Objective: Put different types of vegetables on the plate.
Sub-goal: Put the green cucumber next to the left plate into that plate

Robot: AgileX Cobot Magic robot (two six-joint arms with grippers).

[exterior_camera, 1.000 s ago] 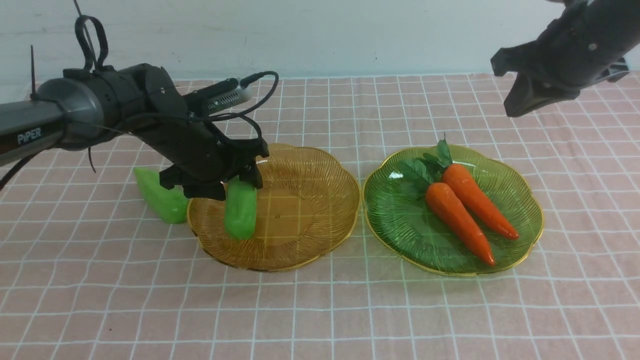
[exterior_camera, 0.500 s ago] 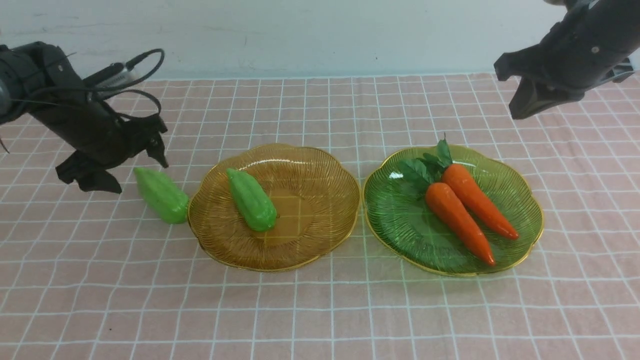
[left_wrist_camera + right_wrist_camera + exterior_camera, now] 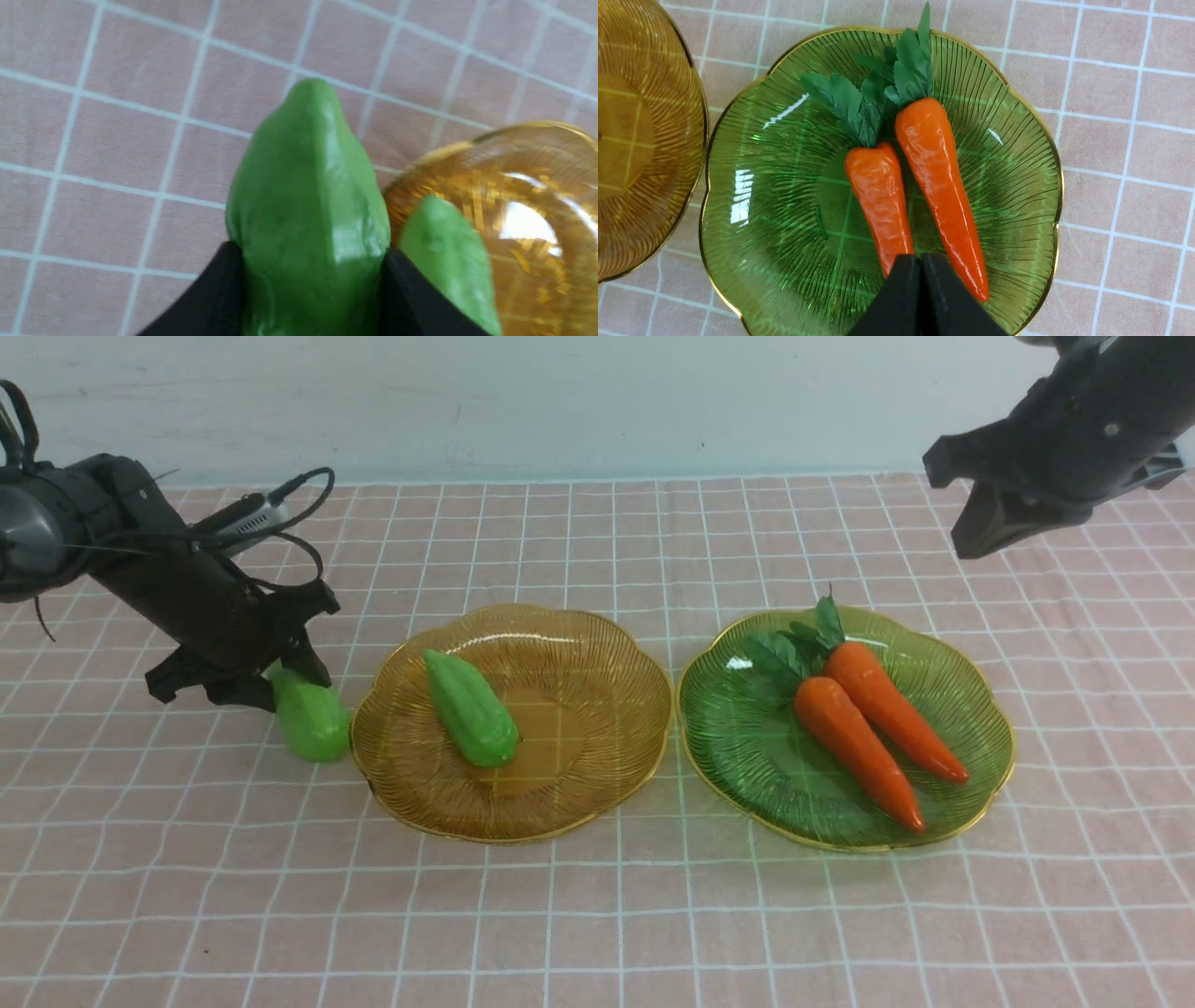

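The first gourd (image 3: pixel 308 210) is held above the checked cloth (image 3: pixel 597 915). Our left gripper (image 3: pixel 273 683) is clamped on its rear end, with a black finger against each flank and the tapered tip pointing away from the wrist. Close beside this gripper, towards our other arm, sits the amber plate (image 3: pixel 597 784); we cannot tell whether its rim touches the gourd. The second gourd (image 3: pixel 470 708) lies aslant inside it. Beyond that, the green plate (image 3: pixel 971 784) holds one carrot (image 3: pixel 878 196) and the other carrot (image 3: pixel 941 182), side by side and touching. Our right gripper (image 3: pixel 920 261) hangs well above this plate with its fingers pressed together, and the carrots' pointed ends lie below its fingertips
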